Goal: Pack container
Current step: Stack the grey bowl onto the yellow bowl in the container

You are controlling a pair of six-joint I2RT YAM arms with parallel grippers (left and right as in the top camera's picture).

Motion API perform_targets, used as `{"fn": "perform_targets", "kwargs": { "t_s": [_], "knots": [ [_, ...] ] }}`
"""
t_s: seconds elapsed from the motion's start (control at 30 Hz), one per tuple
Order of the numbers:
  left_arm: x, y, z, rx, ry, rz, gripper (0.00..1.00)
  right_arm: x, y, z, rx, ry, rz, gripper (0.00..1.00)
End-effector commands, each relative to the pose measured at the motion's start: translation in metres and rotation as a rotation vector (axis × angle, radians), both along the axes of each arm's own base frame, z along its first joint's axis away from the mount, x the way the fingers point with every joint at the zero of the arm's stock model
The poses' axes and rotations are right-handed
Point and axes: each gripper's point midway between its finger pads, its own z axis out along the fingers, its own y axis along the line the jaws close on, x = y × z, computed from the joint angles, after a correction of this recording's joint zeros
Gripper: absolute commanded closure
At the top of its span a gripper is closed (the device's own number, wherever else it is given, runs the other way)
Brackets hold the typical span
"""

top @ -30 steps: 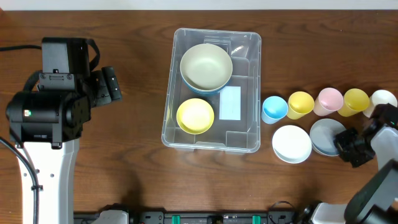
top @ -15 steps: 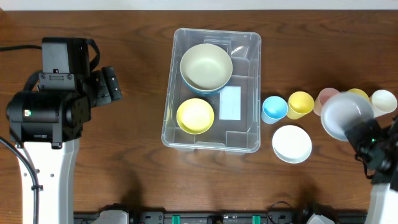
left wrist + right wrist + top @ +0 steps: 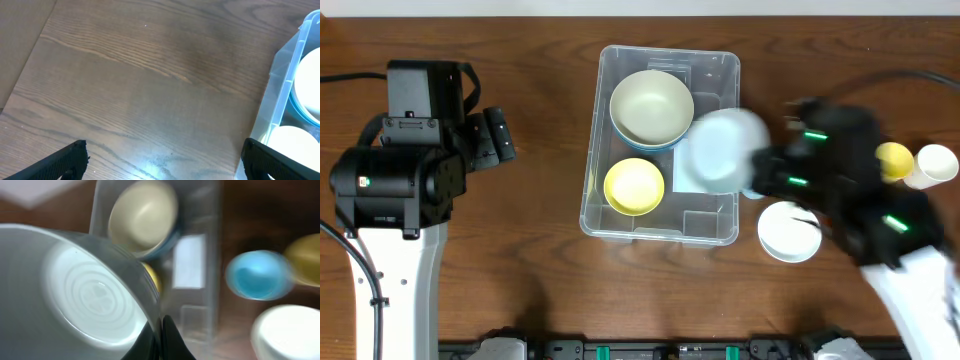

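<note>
A clear plastic container (image 3: 665,232) stands mid-table and holds a cream bowl (image 3: 651,108) stacked in a blue one, plus a yellow bowl (image 3: 634,186). My right gripper (image 3: 161,330) is shut on the rim of a pale grey bowl (image 3: 722,150), which hangs tilted over the container's right half. In the right wrist view the grey bowl (image 3: 85,290) fills the left side, with the cream bowl (image 3: 142,217) beyond it. My left gripper (image 3: 172,170) is open over bare wood, left of the container's wall (image 3: 280,90).
A white bowl (image 3: 789,231) lies right of the container, partly under my blurred right arm (image 3: 840,180). A yellow cup (image 3: 893,160) and a white cup (image 3: 936,165) stand at the far right. The right wrist view shows a blue cup (image 3: 258,275) beside the container.
My right gripper lifted the grey bowl from the table's right side and swept it left, over the container. The left arm has not moved.
</note>
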Motion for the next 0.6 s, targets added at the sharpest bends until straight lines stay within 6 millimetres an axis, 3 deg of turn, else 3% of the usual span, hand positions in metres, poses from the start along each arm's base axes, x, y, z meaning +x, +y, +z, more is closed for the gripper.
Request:
{"fn": "perform_targets", "kwargs": {
  "t_s": [0.0, 0.13, 0.27, 0.37, 0.5, 0.57],
  "knots": [
    [0.0, 0.002, 0.002, -0.008, -0.01, 0.018, 0.02, 0.008, 0.038, -0.043, -0.12, 0.064, 0.059, 0.99],
    [0.0, 0.002, 0.002, -0.008, -0.01, 0.019, 0.02, 0.014, 0.079, -0.097, -0.196, 0.145, 0.142, 0.98],
    [0.0, 0.002, 0.002, -0.008, -0.01, 0.018, 0.02, 0.018, 0.099, -0.135, -0.22, 0.205, 0.177, 0.98],
    [0.0, 0.002, 0.002, -0.008, -0.01, 0.019, 0.02, 0.025, 0.114, -0.145, -0.211, 0.181, 0.239, 0.99],
    [0.0, 0.002, 0.002, -0.008, -0.01, 0.019, 0.02, 0.03, 0.119, -0.147, -0.197, 0.17, 0.247, 0.98],
    [0.0, 0.002, 0.002, -0.008, -0.01, 0.018, 0.02, 0.031, 0.121, -0.145, -0.188, 0.163, 0.251, 0.87]
  ]
}}
